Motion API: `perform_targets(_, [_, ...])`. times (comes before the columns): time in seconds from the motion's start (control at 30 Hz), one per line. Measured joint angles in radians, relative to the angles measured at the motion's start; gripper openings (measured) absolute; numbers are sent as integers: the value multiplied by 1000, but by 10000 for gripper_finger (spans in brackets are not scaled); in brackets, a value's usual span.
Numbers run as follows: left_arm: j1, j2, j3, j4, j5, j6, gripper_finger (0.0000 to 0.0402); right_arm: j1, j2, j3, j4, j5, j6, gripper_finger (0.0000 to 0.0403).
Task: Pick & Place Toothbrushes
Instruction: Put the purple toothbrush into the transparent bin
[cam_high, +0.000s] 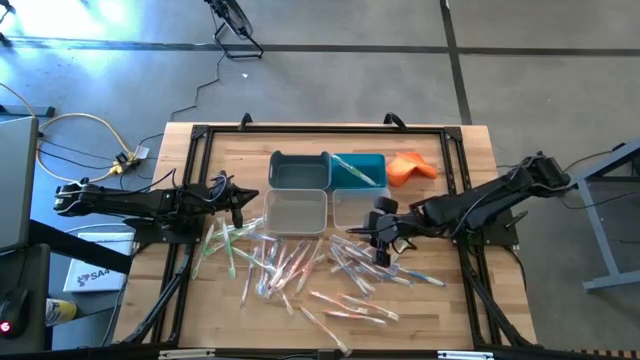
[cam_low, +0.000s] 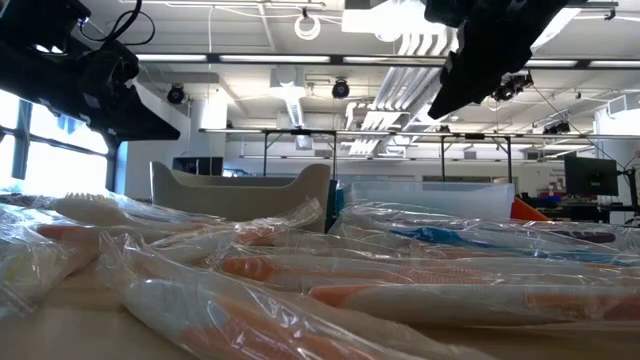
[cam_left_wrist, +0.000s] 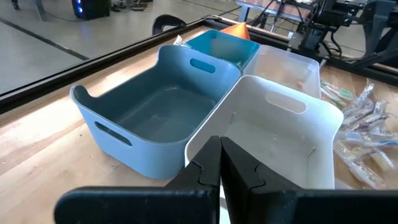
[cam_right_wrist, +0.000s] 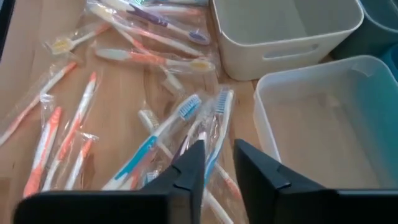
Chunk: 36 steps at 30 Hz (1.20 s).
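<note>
Many wrapped toothbrushes (cam_high: 300, 268) lie scattered flat on the wooden table's near half, with orange, blue and whitish handles (cam_right_wrist: 155, 140). One more lies inside the teal bin (cam_high: 372, 158). My right gripper (cam_high: 383, 250) hovers over the pile's right part, slanting down, its fingers (cam_right_wrist: 217, 163) slightly open with nothing between them. A blue-handled toothbrush (cam_right_wrist: 214, 127) lies on the table just beyond its fingertips. My left gripper (cam_high: 240, 200) waits shut (cam_left_wrist: 220, 163) at the table's left, pointing at the bins.
Four bins stand in a block behind the pile: grey-blue (cam_high: 298, 168) and teal at the far side, white (cam_high: 295, 212) and clear (cam_high: 352, 205) nearer. An orange cloth (cam_high: 412, 167) lies right of the teal bin. A black frame (cam_high: 200, 140) borders the table.
</note>
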Motion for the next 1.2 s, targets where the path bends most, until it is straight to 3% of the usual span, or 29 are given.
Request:
perform_targets(0.27, [0, 0, 0, 0, 0, 0, 0, 0, 0, 0, -102, -89, 35, 126])
perform_targets(0.63, [0, 0, 0, 0, 0, 0, 0, 0, 0, 0, -179, -185, 134, 108])
perform_targets(1.07, [0, 0, 0, 10, -3, 92, 0, 0, 0, 0, -212, -187, 336, 106])
perform_targets(1.2, [0, 0, 0, 10, -3, 125, 0, 0, 0, 0, -214, -182, 318, 106])
